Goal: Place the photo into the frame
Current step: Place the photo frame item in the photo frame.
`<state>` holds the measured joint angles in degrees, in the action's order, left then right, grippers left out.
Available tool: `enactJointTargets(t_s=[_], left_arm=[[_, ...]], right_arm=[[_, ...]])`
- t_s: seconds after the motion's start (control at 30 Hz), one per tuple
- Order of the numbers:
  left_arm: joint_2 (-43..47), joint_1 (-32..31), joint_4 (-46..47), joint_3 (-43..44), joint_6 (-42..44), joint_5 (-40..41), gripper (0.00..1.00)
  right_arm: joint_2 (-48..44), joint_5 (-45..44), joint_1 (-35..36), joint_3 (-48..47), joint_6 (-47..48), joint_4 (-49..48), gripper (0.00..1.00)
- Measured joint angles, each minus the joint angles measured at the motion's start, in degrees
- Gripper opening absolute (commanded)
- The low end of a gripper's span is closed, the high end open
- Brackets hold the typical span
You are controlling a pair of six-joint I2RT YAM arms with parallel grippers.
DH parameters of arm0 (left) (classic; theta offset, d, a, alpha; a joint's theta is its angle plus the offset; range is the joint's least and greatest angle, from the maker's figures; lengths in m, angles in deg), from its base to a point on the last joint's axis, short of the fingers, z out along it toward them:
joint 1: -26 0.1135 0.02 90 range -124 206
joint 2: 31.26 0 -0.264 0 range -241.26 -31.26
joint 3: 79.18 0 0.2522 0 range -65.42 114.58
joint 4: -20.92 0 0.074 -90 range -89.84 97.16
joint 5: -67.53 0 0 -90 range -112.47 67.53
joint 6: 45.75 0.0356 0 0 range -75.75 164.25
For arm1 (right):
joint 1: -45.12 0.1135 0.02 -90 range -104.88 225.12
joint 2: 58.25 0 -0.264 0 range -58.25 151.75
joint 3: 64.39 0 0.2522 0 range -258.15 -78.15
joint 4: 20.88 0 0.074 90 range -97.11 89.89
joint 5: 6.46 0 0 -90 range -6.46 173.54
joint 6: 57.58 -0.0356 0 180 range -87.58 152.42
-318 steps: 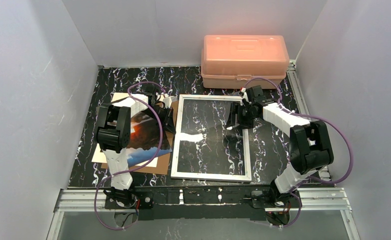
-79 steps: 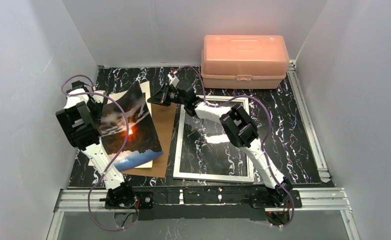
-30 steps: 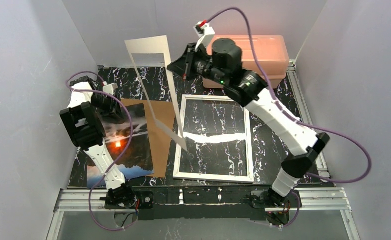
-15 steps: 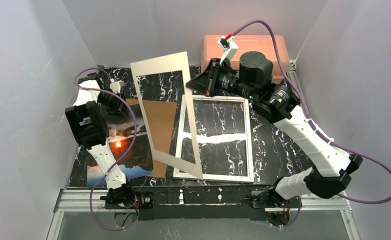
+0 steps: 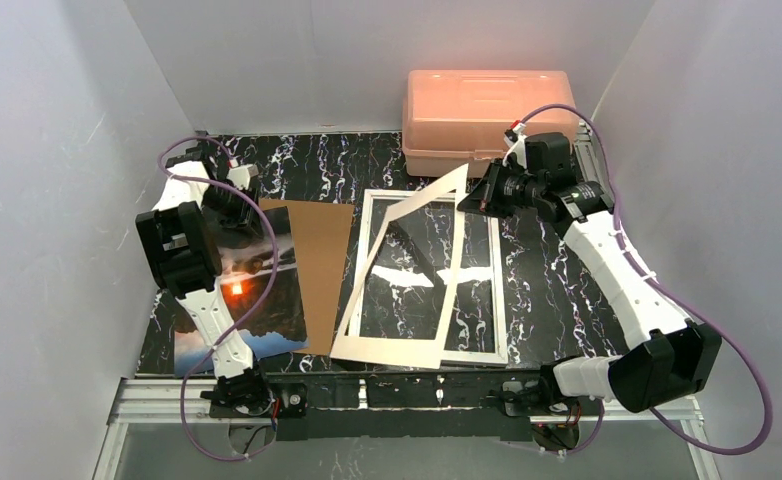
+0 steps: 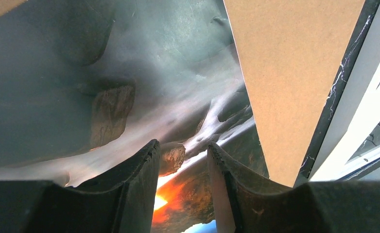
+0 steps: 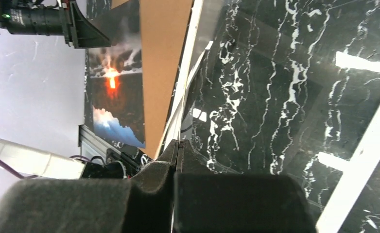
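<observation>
The right claw (image 5: pixel 475 195), clenching the cream mat (image 5: pixel 387 348) by a corner, is settling it down from mid-air onto the frame (image 5: pixel 475 300) (centre), leaving the photo (image 5: pixel 277 300) lying bare at lower left under the released left claw (image 6: pixel 183 155), ready to follow.

Two grippers are in view, the left gripper (image 6: pixel 183 150) and the right gripper (image 7: pixel 178 145). One photo (image 5: pixel 257 290) lies under the left gripper's spread fingers (image 6: pixel 139 179), with one brown board (image 5: pixel 317 250) just beside them. One cream mat (image 5: pixel 387 350) is pinched in the right gripper, one white frame (image 7: pixel 359 162) lies below it, and one pink box (image 5: pixel 487 110) stands near it.
</observation>
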<state>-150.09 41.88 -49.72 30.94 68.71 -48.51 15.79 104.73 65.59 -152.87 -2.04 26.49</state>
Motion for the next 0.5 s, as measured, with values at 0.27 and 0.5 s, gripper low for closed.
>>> enactJointTargets(t_s=[0.27,0.5], left_arm=[[0.0,-0.3,0.4,0.0,0.0,0.3,0.38],[0.0,-0.5,1.2,-0.9,0.0,0.8,0.37]], right_arm=[[1.1,-1.8,-1.8,-0.1,9.0,2.7,0.01],[4.1,-4.9,-2.5,-0.9,15.0,4.5,0.01]])
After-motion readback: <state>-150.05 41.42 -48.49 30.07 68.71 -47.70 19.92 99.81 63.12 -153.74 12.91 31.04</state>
